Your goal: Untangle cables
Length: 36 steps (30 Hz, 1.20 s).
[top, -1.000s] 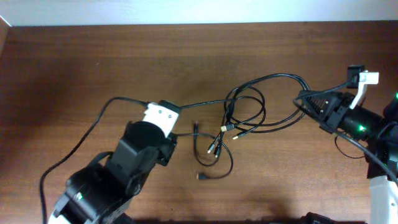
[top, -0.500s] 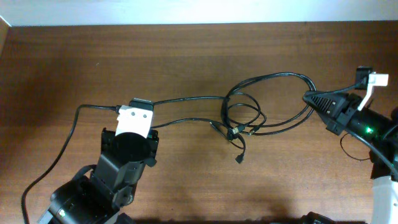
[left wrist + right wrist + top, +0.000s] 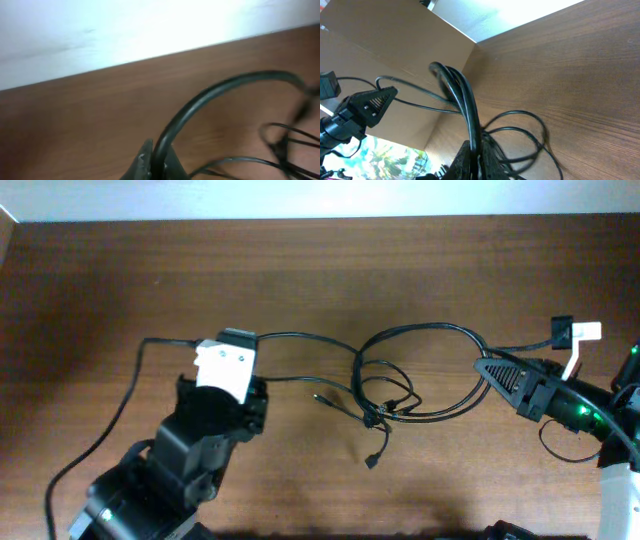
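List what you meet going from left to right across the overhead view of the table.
The left end effector, shut on a cable partway along → the knotted middle of the cables → the right end effector, shut on the loops' right side.

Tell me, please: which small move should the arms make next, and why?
Probably draw the left claw and right claw gently apart: each seems shut on the cables, and a tangle with slack loops lies between them.
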Tool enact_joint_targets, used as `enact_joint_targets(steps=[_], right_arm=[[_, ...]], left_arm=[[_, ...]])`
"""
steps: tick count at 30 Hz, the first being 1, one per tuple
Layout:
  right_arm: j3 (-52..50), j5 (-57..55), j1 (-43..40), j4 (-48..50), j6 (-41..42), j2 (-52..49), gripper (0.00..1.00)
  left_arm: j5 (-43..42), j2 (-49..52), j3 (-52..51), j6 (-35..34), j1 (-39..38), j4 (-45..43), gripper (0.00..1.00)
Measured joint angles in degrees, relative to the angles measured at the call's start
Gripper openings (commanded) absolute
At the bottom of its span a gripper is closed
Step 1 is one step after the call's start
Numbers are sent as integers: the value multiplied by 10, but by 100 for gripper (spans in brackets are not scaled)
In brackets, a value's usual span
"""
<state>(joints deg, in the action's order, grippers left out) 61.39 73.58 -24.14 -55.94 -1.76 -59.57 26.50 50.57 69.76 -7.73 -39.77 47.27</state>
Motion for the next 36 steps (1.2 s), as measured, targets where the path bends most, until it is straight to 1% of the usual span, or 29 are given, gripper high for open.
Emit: enact_joint_targets(steps=[1,5,8,10,13,22,31,32,33,34,35,36], right_arm=[[0,0,0,-5,-5,0,4],[0,-6,0,-10,-14,0,4],[0,-17,-1,-15,-16,0,4],[0,-23,-1,-18,-17,0,4],[0,-28,-1,-19,-17,0,4],[0,-33,-1,-20,-17,0,4],[0,-48,-1,-20,-30,0,4],[0,-48,-1,-20,-30,0,4],[0,-48,-1,-20,-30,0,4],[0,-49,-1,-20,-31,0,4],[0,-51,-1,-20,-31,0,4],[0,-53,-1,-20,-32,0,4]], left_arm=[[-31,12,0,-1,0,-6,0],[-106,60,0,-1,0,-25,0],[-127,83,0,-1,0,-38,0],[-125,91,0,-1,0,-47,0],[-99,89,0,-1,0,-54,0],[63,21,0,-1,0,-52,0],[132,6,0,-1,0,-45,0],[134,6,0,-1,0,-42,15],[136,6,0,-1,0,-37,32],[138,6,0,1,0,-32,42],[143,6,0,-3,0,-26,61],[146,5,0,-5,0,-16,77]])
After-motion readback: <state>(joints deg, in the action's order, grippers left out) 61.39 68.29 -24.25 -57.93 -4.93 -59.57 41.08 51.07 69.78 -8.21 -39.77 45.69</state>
